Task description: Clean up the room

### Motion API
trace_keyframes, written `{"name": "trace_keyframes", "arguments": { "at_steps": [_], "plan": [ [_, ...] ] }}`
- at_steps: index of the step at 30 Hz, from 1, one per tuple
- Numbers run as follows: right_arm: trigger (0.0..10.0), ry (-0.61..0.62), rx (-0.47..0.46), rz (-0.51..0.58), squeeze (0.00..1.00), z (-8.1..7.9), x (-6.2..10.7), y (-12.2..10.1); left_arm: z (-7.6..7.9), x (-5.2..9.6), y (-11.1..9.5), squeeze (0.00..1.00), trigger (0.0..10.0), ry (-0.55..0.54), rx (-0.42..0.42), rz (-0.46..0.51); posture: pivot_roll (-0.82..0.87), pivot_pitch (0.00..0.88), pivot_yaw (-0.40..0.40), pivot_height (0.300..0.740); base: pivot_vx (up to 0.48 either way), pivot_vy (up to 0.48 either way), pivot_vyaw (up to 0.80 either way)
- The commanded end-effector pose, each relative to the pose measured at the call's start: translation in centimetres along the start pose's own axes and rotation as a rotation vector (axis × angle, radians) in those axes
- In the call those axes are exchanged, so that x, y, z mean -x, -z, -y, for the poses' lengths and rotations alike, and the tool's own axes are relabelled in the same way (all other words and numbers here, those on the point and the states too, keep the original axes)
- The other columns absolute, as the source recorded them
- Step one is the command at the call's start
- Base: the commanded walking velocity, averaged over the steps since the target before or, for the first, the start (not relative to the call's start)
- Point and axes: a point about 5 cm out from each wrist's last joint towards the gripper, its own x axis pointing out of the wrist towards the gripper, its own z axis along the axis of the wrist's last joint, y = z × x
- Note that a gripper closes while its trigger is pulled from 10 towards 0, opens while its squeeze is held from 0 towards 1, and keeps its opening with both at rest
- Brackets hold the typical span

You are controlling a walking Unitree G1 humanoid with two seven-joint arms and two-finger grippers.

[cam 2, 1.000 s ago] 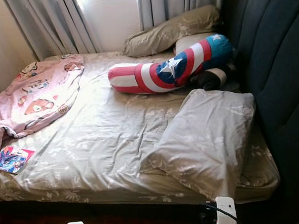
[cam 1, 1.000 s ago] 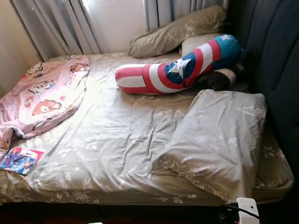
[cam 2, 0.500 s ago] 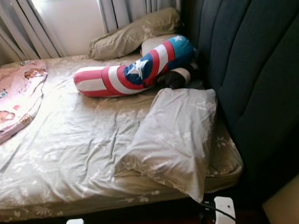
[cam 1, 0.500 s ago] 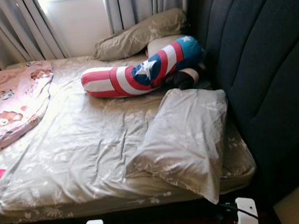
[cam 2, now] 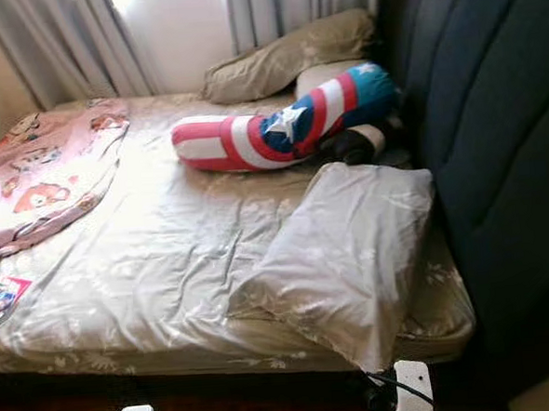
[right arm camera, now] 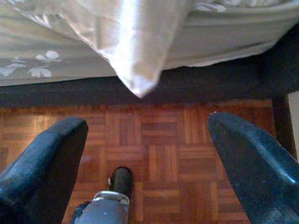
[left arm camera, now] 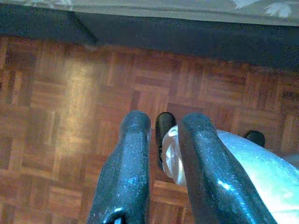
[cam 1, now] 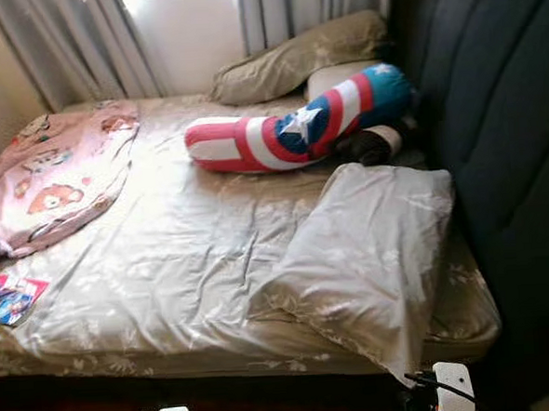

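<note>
A bed with a rumpled beige floral sheet (cam 1: 184,248) stands before me. On it lie a beige pillow (cam 1: 371,255) hanging over the near edge, a red, white and blue star bolster (cam 1: 298,129), a second pillow (cam 1: 294,60) by the window, a pink cartoon blanket (cam 1: 58,177) at the left, and a colourful booklet (cam 1: 10,296) on the near left corner. My left gripper (left arm camera: 166,126) hangs shut and empty over the parquet floor (left arm camera: 60,116). My right gripper (right arm camera: 147,128) hangs open below the pillow's corner (right arm camera: 133,79), touching nothing.
A tall dark padded headboard (cam 1: 513,135) closes the right side. Grey curtains (cam 1: 69,41) and a bright window are behind the bed. The bed's dark base (right arm camera: 210,79) meets the wooden floor just ahead of my feet (right arm camera: 121,179).
The camera has swung back to the left, so the pink blanket and the booklet are more fully in view again. Nothing on the bed has moved, and both arms still hang low.
</note>
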Motion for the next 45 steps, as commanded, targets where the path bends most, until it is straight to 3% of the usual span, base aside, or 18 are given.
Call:
{"name": "trace_keyframes", "arguments": {
  "at_steps": [1, 15, 45],
  "plan": [
    [10.0, -0.008, -0.005, 0.007, 0.0, -0.3, -0.05, -0.08, -0.51, 0.03, -0.02, 0.0, 10.0, -0.014, 0.008, 0.001, 0.03, 0.0, 0.018, 0.732, 0.0, 0.0, 0.0],
    [10.0, 0.008, 0.003, 0.018, 0.0, 0.03, 0.01, -0.13, -0.05, -0.02, -0.24, 0.0, 10.0, -0.004, 0.014, 0.018, 0.03, 0.0, 0.008, 0.732, 0.0, 0.0, 0.0],
    [10.0, 0.032, -0.002, 0.052, 0.0, 0.09, 0.01, -0.46, 0.03, -0.13, -0.83, 0.0, 10.0, -0.005, 0.01, 0.044, 0.03, 0.0, 0.004, 0.732, 0.281, 0.0, 0.0]
  ]
}}
